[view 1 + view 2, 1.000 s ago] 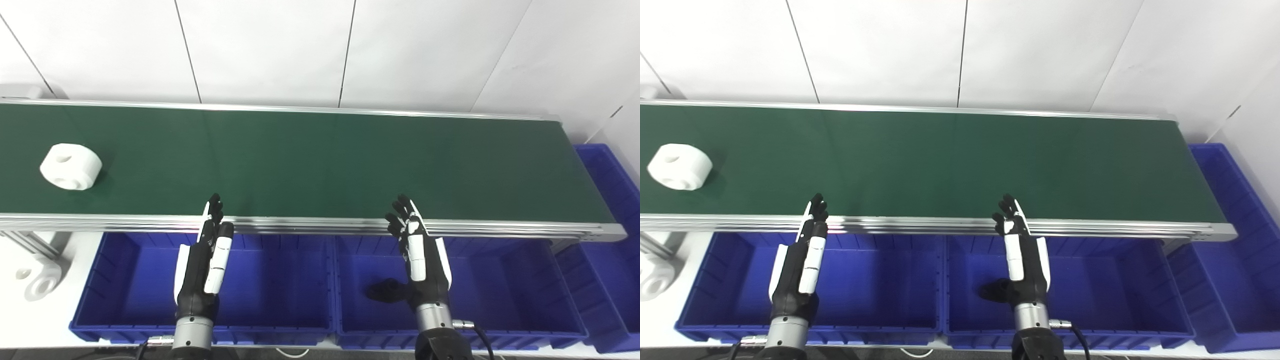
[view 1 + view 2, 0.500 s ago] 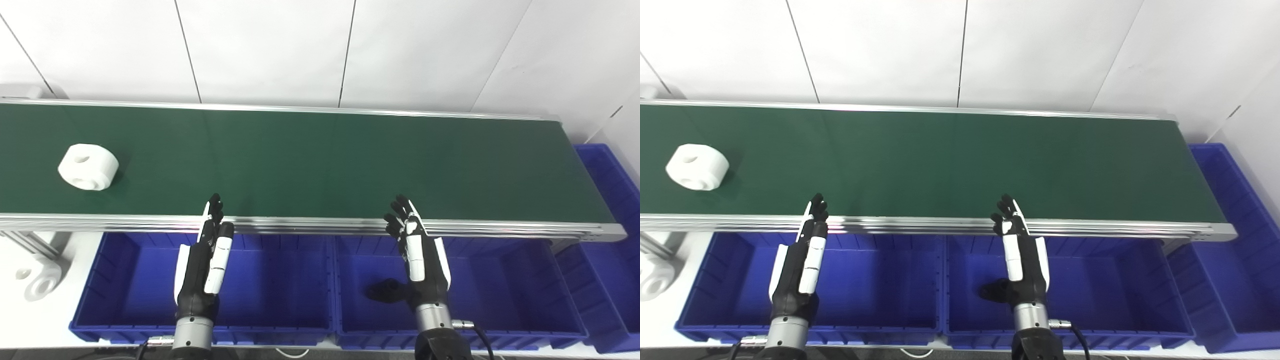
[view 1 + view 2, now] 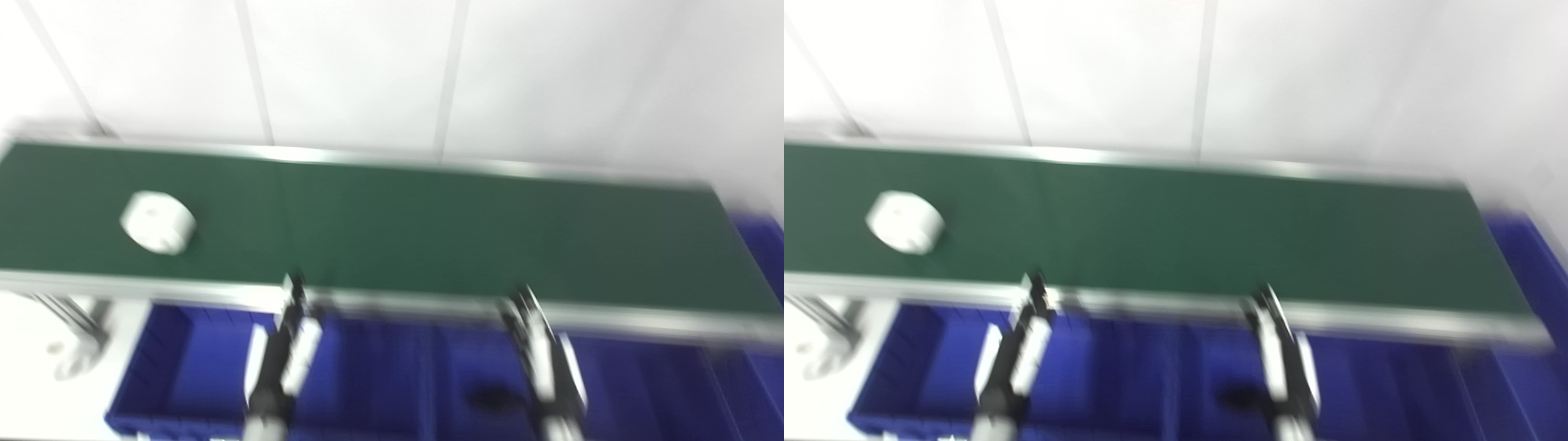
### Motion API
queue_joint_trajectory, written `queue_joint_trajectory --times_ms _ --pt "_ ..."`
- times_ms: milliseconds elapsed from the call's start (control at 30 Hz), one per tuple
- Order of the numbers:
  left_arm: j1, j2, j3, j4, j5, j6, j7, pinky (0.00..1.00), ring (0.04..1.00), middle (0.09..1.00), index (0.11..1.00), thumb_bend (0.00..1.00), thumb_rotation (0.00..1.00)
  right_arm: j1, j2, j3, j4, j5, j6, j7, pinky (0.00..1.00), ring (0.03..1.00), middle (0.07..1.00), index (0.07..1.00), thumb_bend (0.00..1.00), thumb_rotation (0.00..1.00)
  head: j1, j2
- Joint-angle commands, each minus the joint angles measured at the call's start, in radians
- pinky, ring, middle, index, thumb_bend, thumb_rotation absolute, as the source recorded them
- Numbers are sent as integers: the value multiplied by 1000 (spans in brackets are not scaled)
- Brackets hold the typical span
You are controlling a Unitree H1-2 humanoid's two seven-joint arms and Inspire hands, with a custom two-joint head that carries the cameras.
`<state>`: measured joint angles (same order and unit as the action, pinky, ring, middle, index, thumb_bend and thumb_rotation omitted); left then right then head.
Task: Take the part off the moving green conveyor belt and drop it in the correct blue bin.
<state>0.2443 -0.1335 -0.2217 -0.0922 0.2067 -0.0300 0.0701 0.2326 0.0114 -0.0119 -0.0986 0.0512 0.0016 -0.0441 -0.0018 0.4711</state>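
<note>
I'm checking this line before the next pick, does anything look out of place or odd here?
A white part sits on the tabletop left of the blue bins, off the green belt; blur hides its detail. Another white part rides the belt normally.

A long green belt with silver rails runs across both blurred views. A round white part lies on the belt near its left end, toward the near rail.
</note>
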Motion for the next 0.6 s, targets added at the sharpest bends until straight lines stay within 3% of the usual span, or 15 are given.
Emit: queue_joint_trajectory --times_ms 0,300,567 --pt "-15 -47 -33 9 27 -66 27 953 974 1000 1000 367 817 -11 -21 -7 7 -4 -91 20 924 905 943 961 868 997 19 -11" --pt "-29 -77 -59 71 61 -106 73 909 942 1000 995 346 694 -17 -68 -14 65 -12 -157 36 943 919 966 996 802 1000 123 -59" --pt "-35 -84 -63 93 53 -122 84 853 925 997 979 342 598 -25 -75 -25 74 18 -143 52 1000 962 996 1000 746 1000 147 -53"
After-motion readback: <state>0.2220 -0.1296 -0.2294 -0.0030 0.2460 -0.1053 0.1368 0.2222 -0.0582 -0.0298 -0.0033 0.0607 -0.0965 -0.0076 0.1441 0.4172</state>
